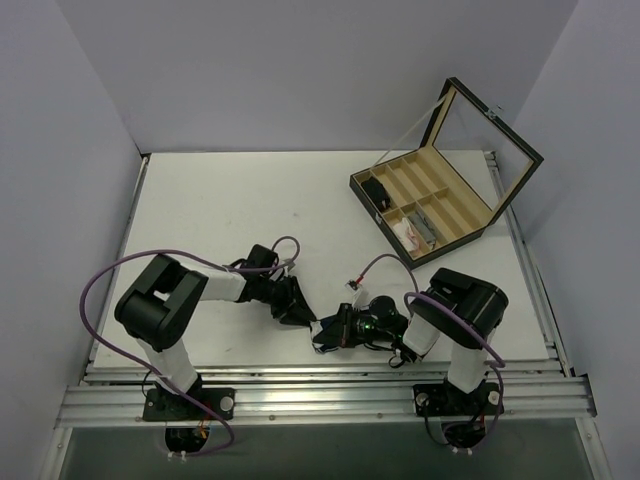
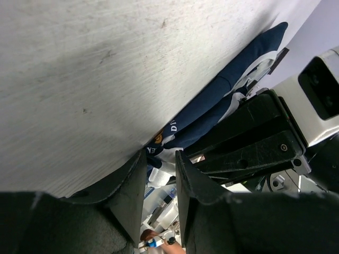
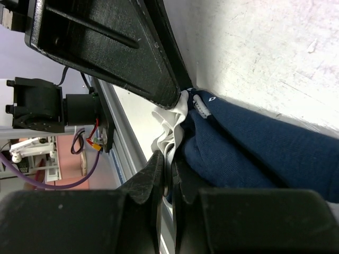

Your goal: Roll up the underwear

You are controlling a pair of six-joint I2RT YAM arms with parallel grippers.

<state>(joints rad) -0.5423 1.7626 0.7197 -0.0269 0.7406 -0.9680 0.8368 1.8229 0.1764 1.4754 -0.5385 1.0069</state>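
Near the counter's (image 2: 106,79) front edge, the underwear (image 3: 254,153) lies mostly hidden between the arms, the right hand (image 3: 168,159) clenched on its white trim, while I cannot tell whether the left hand (image 2: 160,164) grips it.

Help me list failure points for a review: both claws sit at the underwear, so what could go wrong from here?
1. The left claw and right claw work almost tip to tip, so a small move could knock them together.
2. The right claw seems to pinch only the white trim of the underwear. That thin edge may slip free when pulled.
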